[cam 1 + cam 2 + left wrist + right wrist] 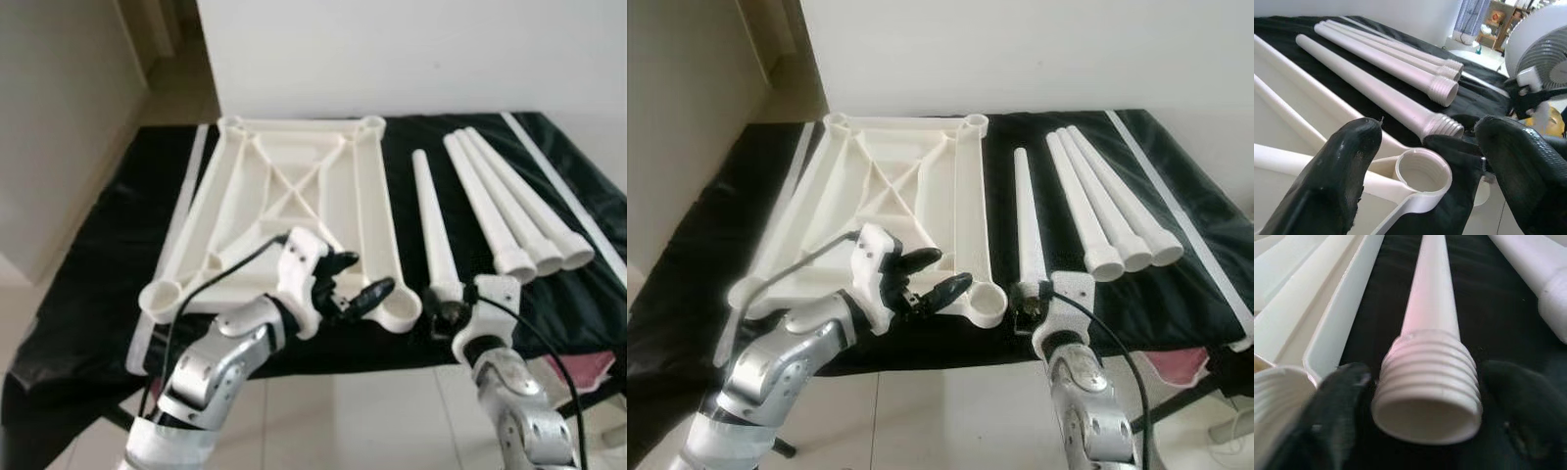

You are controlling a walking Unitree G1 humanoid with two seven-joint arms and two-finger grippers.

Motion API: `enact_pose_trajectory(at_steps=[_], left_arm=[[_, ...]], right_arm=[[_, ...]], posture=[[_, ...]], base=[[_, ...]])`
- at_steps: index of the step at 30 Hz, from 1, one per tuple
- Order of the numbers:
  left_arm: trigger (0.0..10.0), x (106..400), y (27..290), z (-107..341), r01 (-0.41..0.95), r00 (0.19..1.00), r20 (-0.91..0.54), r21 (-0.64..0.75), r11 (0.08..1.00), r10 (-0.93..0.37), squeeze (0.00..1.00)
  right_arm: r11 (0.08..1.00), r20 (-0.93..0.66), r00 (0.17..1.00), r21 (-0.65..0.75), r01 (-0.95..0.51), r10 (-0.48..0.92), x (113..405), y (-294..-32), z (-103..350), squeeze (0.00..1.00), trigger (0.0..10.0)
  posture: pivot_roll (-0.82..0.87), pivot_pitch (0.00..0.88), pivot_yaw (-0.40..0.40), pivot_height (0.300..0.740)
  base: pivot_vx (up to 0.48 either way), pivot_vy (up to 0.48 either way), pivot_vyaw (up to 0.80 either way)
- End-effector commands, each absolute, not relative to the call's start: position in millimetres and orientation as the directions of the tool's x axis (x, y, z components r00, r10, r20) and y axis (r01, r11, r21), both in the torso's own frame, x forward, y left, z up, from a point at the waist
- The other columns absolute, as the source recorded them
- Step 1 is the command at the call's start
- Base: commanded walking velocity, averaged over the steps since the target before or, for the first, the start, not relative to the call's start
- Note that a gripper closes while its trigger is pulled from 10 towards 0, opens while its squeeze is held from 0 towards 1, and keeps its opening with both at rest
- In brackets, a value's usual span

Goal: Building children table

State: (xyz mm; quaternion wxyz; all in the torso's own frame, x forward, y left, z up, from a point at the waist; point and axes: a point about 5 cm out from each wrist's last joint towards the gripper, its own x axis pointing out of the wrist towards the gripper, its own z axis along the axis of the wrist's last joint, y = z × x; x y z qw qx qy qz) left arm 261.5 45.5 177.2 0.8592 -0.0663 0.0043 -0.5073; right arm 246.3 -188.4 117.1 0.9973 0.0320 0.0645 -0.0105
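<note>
A white plastic tabletop frame (294,196) lies underside up on the black cloth. Its near right corner socket (1422,174) is threaded and empty. My left gripper (361,276) hovers open just above that socket, one finger on either side. A single white leg (429,220) lies beside the frame, with its threaded end (1427,382) toward me. My right gripper (446,315) is open at that end, its two fingers straddling the thread with narrow gaps. Three more legs (509,206) lie side by side further right.
The table's front edge (392,357) runs just under both grippers, with tiled floor below. A white strip (563,186) lies along the cloth's right side. A fan (1542,49) stands off to the right, and a pink item (593,372) sits low at the right.
</note>
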Motion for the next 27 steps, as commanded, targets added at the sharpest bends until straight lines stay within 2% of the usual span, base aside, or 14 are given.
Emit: enact_pose_trajectory(at_steps=[1, 3, 4, 10, 13, 20, 27], left_arm=[[10.0, 259, 47, 177, 0.877, 0.474, 0.05, -0.117, 0.466, -0.879, 0.0], [10.0, 259, 47, 177, 0.877, 0.473, 0.049, -0.117, 0.465, -0.88, 0.0], [10.0, 257, 44, 177, 0.893, 0.442, 0.041, -0.107, 0.436, -0.896, 0.0], [10.0, 253, 42, 177, 0.912, 0.405, 0.037, -0.093, 0.4, -0.914, 0.0], [10.0, 249, 42, 171, 0.921, 0.389, -0.017, -0.015, 0.389, -0.921, 0.0], [10.0, 252, 42, 180, 0.915, 0.403, -0.003, 0.033, 0.402, -0.915, 0.0], [10.0, 254, 44, 188, 0.907, 0.414, -0.013, 0.096, 0.411, -0.91, 0.0]], right_arm=[[0.998, -0.11, 0.994, 0.062, 0.008, -0.001, 245, -185, 127, 1.0, 10.0], [0.998, -0.104, 0.995, 0.056, 0.006, 0.0, 245, -185, 130, 1.0, 10.0], [0.998, -0.059, 0.998, 0.055, -0.008, 0.011, 253, -186, 141, 0.0, 10.0], [0.999, -0.029, 1.0, 0.042, 0.004, -0.002, 260, -189, 155, 0.0, 10.0], [0.997, -0.007, 1.0, 0.071, 0.012, -0.011, 268, -191, 168, 0.0, 10.0], [0.996, -0.013, 0.999, 0.08, 0.046, -0.045, 285, -200, 176, 0.0, 10.0], [0.987, -0.078, 0.996, 0.15, 0.065, -0.053, 298, -202, 168, 0.0, 10.0]], posture=[[-0.05, 0.082, 0.022, 0.74], [-0.05, 0.082, 0.022, 0.74], [-0.05, 0.083, 0.023, 0.74], [-0.04, 0.082, 0.018, 0.74], [-0.03, 0.082, 0.008, 0.74], [-0.02, 0.081, 0.004, 0.74], [-0.01, 0.085, 0.001, 0.74]], base=[[0.0, 0.0, 0.0], [0.0, 0.0, 0.0], [0.0, 0.0, 0.0], [0.0, 0.0, 0.0], [0.0, 0.0, 0.0], [0.0, 0.0, 0.0], [0.0, 0.0, 0.0]])
